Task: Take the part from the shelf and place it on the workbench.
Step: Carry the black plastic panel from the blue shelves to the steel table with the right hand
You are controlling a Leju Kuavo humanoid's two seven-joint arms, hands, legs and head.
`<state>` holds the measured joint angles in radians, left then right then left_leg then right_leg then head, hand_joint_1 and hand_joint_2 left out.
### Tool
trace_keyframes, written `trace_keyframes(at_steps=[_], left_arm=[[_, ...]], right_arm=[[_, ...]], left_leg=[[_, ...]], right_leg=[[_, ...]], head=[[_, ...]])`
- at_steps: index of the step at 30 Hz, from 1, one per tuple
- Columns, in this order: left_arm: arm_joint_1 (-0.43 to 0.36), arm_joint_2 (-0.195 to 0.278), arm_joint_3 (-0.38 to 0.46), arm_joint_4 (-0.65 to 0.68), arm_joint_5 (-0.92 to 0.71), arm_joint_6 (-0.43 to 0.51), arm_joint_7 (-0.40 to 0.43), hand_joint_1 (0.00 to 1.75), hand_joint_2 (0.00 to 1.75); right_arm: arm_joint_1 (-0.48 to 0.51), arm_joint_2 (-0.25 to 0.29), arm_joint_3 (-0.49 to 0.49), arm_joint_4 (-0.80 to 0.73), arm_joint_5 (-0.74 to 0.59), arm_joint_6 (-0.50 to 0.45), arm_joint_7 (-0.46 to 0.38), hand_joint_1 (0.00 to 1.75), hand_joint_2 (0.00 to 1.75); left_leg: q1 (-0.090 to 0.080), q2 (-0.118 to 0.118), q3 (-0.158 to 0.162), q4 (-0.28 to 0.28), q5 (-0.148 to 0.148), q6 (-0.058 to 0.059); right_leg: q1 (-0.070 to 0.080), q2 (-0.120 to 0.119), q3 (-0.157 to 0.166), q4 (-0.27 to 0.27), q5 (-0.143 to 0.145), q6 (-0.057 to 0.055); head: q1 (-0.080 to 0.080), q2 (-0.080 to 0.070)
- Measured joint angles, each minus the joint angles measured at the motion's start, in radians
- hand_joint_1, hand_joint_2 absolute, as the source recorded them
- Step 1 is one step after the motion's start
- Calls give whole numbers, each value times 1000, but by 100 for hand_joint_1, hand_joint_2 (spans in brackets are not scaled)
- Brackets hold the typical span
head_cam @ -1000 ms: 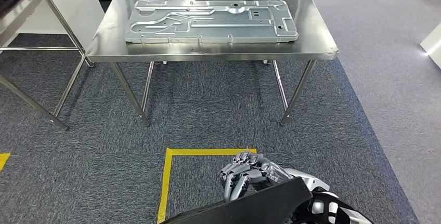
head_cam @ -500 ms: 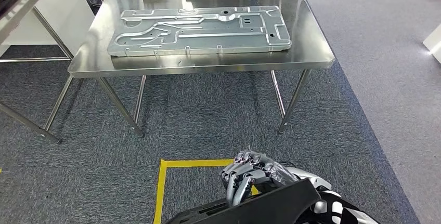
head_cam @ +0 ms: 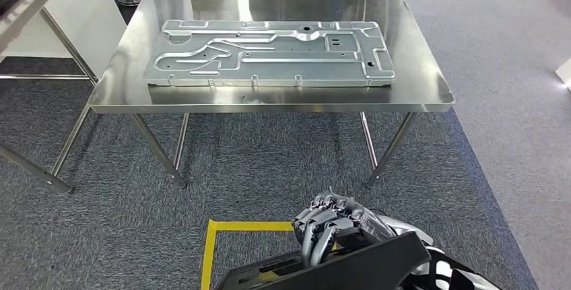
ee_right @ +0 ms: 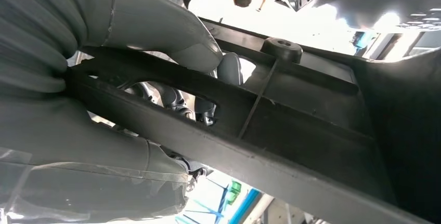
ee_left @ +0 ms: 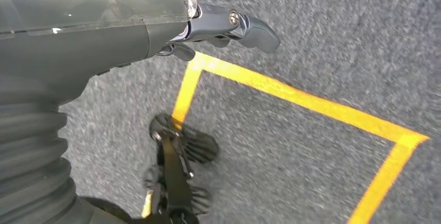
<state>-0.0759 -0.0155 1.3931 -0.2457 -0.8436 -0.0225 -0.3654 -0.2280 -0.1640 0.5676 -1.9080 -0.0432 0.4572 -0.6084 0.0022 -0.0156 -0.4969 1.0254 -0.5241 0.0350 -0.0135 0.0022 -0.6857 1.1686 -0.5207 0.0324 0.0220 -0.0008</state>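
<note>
Grey carpet with a yellow floor marking (head_cam: 212, 253) lies ahead of the steel workbench (head_cam: 431, 88); carry phase, part not yet placed.

Right hand (head_cam: 333, 226) grips the black part (head_cam: 357, 266) low at the near edge of the head view, fingers (head_cam: 316, 233) curled over its upper edge. In the right wrist view, the thumb (ee_right: 156, 26) presses one side of a rib of the part while the fingers wrap the other side, a clamp that likely keeps the flat piece from swinging while walking. Left hand (ee_left: 229, 24) hangs over the carpet; its fingers are extended, not curled. A stamped metal panel (head_cam: 269, 53) occupies less than half of the workbench, leaving bare strips at the front edge and sides and a wide bare area behind it, so placement probably must use that margin.
</note>
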Motion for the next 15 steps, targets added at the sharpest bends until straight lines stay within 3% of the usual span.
trace_keyframes(at_steps=[2, 3, 5, 7, 8, 10, 12, 13, 14, 15], left_arm=[[-1, -1, 0, 0, 2, 2, 0, 0, 175], [-2, -2, 0, 0, 3, 2, 1, 0, 175], [-5, -2, 0, 0, 5, 4, 2, 0, 175], [-6, -2, 0, 0, 6, 5, 2, 0, 175], [-8, -2, 0, 0, 6, 5, 2, 0, 175], [-9, -2, 0, 0, 6, 5, 3, 0, 175], [-6, -2, 0, 0, 6, 5, 3, 0, 175], [-5, -2, 0, 0, 6, 5, 3, 0, 175], [-3, -2, 0, 0, 6, 5, 3, 0, 175], [-2, -2, 0, 0, 6, 5, 3, 0, 175]], right_arm=[[1, 0, -1, -1, 2, 3, -7, 164, 175], [2, 0, -2, -3, 2, 6, -10, 164, 175], [-2, 0, -4, -13, -1, 9, -10, 164, 175], [-9, 1, -7, -24, -9, 10, -7, 164, 175], [-12, 1, -8, -29, -14, 11, -4, 164, 175], [-14, 1, -10, -36, -20, 12, 3, 164, 175], [-13, 1, -12, -42, -21, 10, 7, 164, 175], [-12, 1, -13, -46, -21, 9, 8, 164, 175], [-11, 1, -14, -51, -20, 7, 6, 164, 175], [-10, 1, -16, -58, -18, 5, 3, 164, 175]], left_leg=[[-1, -3, 29, -3, -24, -9], [-2, -4, 40, -6, -32, -15], [-4, -4, 41, 10, -26, -30], [-2, 0, 15, 71, -14, -41], [0, 2, -13, 118, -21, -45], [4, 6, -88, 217, -67, -50], [8, 8, -150, 262, -111, -55], [11, 8, -164, 245, -107, -57], [14, 9, -165, 204, -77, -59], [17, 10, -160, 146, -23, -61]], right_leg=[[5, 0, 16, -91, 88, -12], [8, 0, 20, -109, 109, -18], [8, 2, 33, -121, 106, -32], [6, 3, 56, -134, 95, -44], [4, 2, 68, -138, 89, -49], [4, 1, 86, -139, 72, -54], [4, 2, 107, -139, 52, -53], [3, 2, 121, -139, 40, -51], [3, 3, 137, -139, 28, -48], [2, 3, 152, -139, 16, -44]], head=[[-2, 0], [-1, 0], [-1, 0], [-2, 0], [-3, 0], [-4, 0], [-5, 0], [-4, 0], [-5, 0], [-4, 0]])
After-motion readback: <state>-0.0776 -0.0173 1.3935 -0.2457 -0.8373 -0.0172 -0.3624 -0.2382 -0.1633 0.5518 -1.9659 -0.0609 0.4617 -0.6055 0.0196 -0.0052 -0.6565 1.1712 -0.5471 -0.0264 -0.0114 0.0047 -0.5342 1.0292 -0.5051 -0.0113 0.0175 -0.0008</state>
